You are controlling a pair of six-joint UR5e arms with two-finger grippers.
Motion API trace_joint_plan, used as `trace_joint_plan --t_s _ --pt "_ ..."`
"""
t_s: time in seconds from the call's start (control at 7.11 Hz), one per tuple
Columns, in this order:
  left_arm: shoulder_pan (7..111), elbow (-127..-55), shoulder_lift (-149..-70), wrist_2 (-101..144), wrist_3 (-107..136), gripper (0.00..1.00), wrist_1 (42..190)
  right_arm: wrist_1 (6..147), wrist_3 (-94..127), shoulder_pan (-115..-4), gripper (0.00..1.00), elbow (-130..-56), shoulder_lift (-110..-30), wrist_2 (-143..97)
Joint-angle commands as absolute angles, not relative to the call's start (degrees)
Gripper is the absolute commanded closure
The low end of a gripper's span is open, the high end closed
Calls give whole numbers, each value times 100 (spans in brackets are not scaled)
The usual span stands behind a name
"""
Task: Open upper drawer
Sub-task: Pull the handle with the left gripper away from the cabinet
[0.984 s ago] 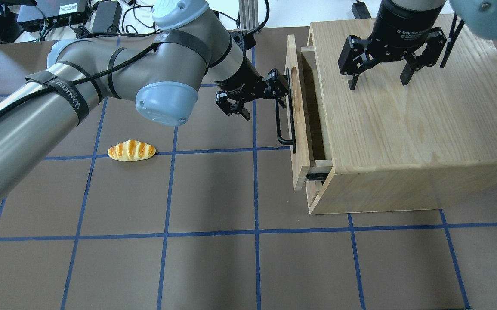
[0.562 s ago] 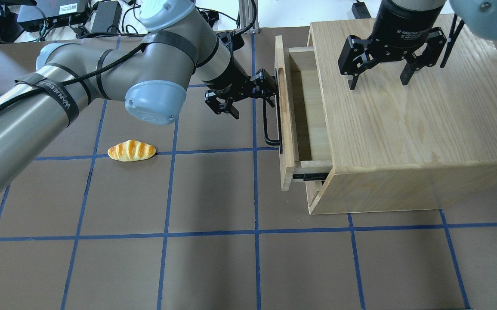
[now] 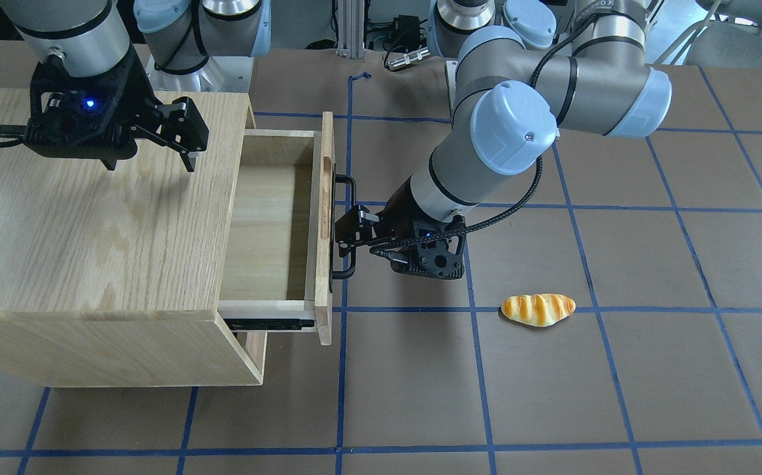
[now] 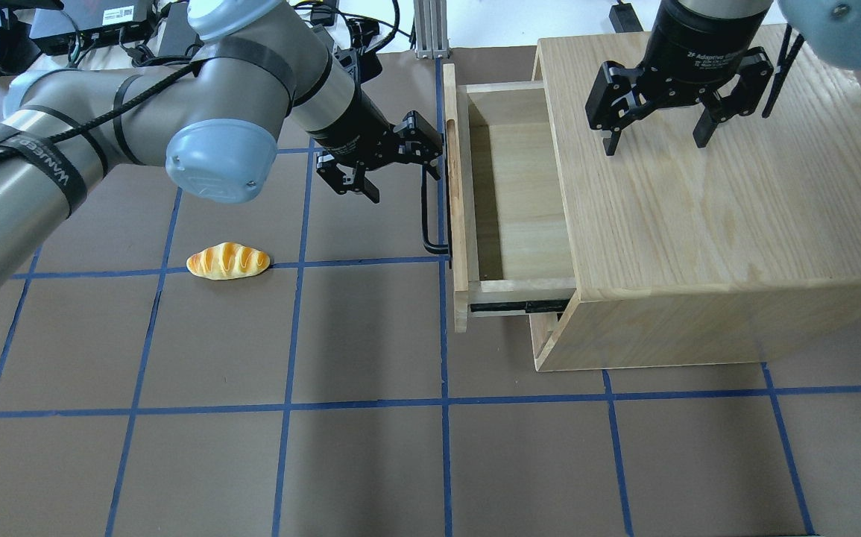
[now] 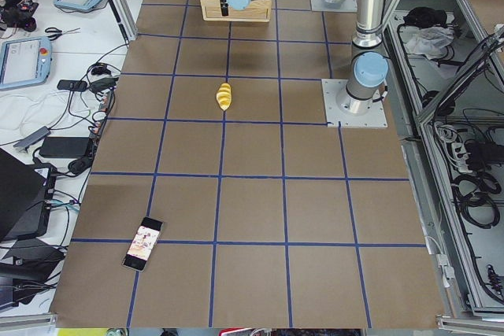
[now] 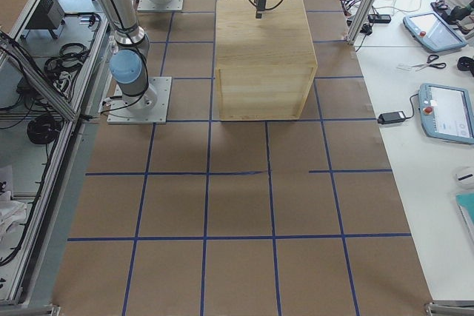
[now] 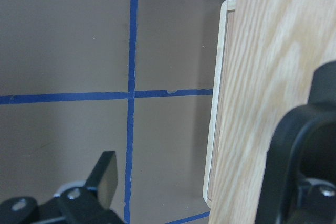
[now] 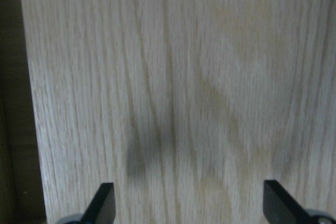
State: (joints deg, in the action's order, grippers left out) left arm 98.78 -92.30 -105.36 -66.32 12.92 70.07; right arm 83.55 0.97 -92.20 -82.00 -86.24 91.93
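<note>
**Drawer well out, left finger hooked in the handle**

Since 1.0 s ago the upper drawer [image 4: 519, 201] has slid a long way out of the cabinet [image 4: 713, 209]. Then you saw only a narrow gap behind its front. Now most of its floor shows, along with a stretch of black rail [image 4: 519, 306] under its near side. The left gripper [image 4: 402, 173] has drawn back to the robot's left with it. Its jaws stand wide: 1 finger sits hooked behind the handle [image 4: 426, 216] and the other hangs outside it, so the pull is by hooking and nothing is clamped. I judge the opening mostly done. You cannot tell how much travel the rail has left.

The right gripper [image 4: 656, 142] hovers over the cabinet top with its jaws wide and nothing between them. Whether its tips touch the wood I cannot tell.

For room, watch 2 things. The drawer front now stands on a blue tape line, with brown table beyond it. The bread [image 4: 227, 261] lies in the strip the front would sweep but well apart from it. A hooked finger can slip off the bar if the pull tilts, so keep it square to the front.
</note>
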Motion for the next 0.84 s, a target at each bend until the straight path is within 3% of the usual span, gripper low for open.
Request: trace_joint_plan --t_s 0.0,0.7 --pt "9581 -9237 -10354 -6645 880 0 7382 8358 97 -9220 0 -8200 -8622 9193" --pt "9142 -9501 -10292 -6680 440 0 7374 8358 97 -9220 0 -8200 -8631 9193"
